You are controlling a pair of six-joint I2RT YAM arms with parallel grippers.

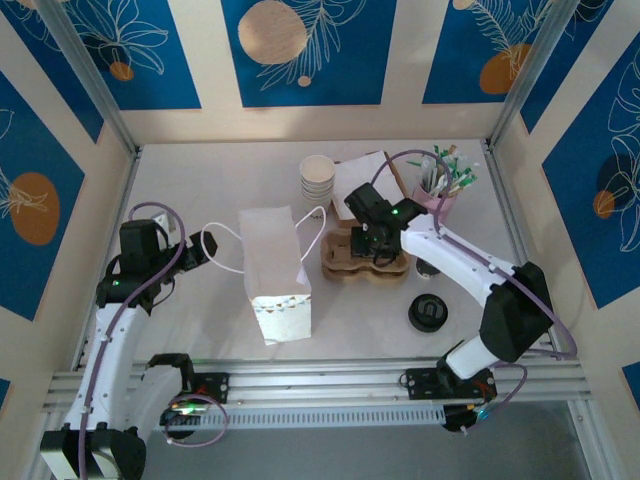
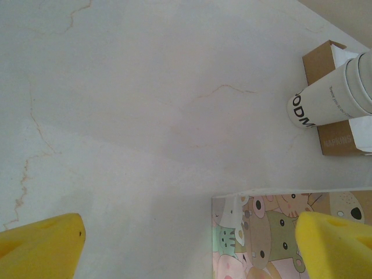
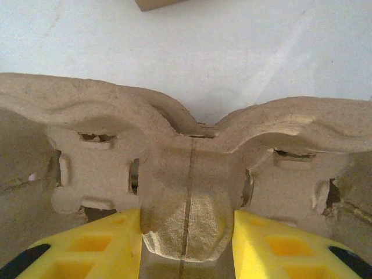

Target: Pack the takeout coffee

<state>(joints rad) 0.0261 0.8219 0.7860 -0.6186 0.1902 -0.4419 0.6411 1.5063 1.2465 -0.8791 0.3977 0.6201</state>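
Since the right gripper (image 3: 186, 247) has its yellow fingers pressed against either side of the centre post (image 3: 186, 197) of the pulp cup carrier (image 1: 340, 264), pinching it, the step in hand looks to be lifting the carrier off the one beneath it. That would go best with a firm, level pinch low on the post and a straight rise before any sideways travel, so that the soft pulp neither tears nor tips. The carrier is held above another on the table (image 1: 200, 180) just right of the bag and near the stack of paper cups (image 1: 317, 178); whether its sockets are empty cannot be told, since the arm covers part of them. The right arm reaches forward and inward from its base, its wrist bent down over the carrier's middle. The left arm is folded back on its own side, with the left gripper (image 1: 192, 250) pointing toward the bag, its jaws spread wide over bare table and the bag's printed paper beside one finger.
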